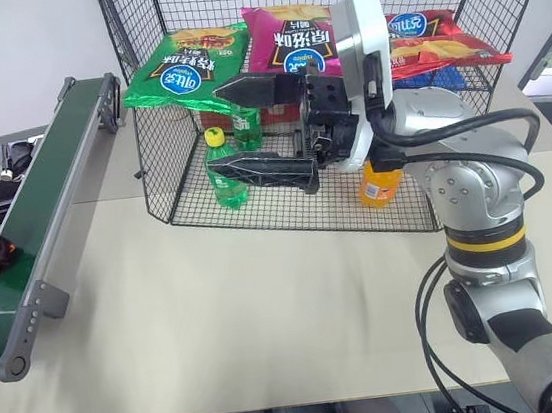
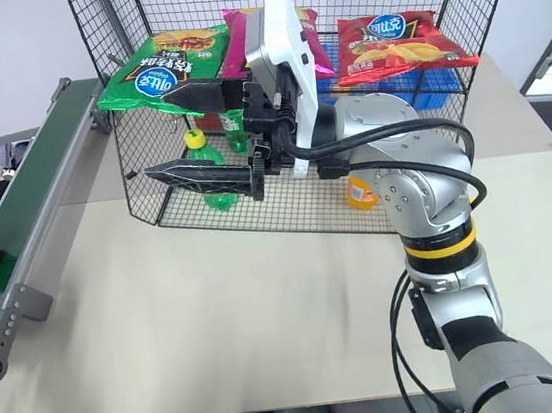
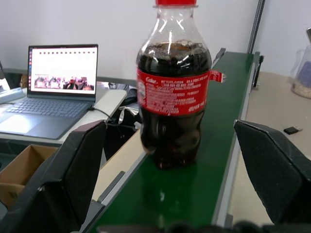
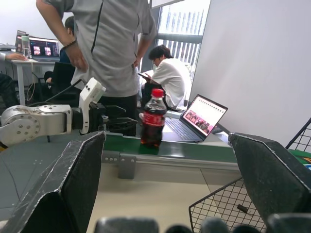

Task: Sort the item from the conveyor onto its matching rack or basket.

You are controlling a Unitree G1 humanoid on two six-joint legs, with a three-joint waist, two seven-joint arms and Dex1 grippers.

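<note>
The cola bottle (image 3: 173, 92) stands upright on the green conveyor (image 3: 194, 179), between the left gripper's (image 3: 172, 160) wide-spread fingers, untouched. The right gripper (image 1: 259, 130) hangs with its jaws apart and empty in front of the black wire cage (image 1: 286, 205), above the table (image 1: 250, 320).

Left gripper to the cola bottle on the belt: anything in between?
Nothing visible. The small dark cola bottle with red cap stands upright on the dark green conveyor belt, in line with the gap of the open left gripper.
</note>
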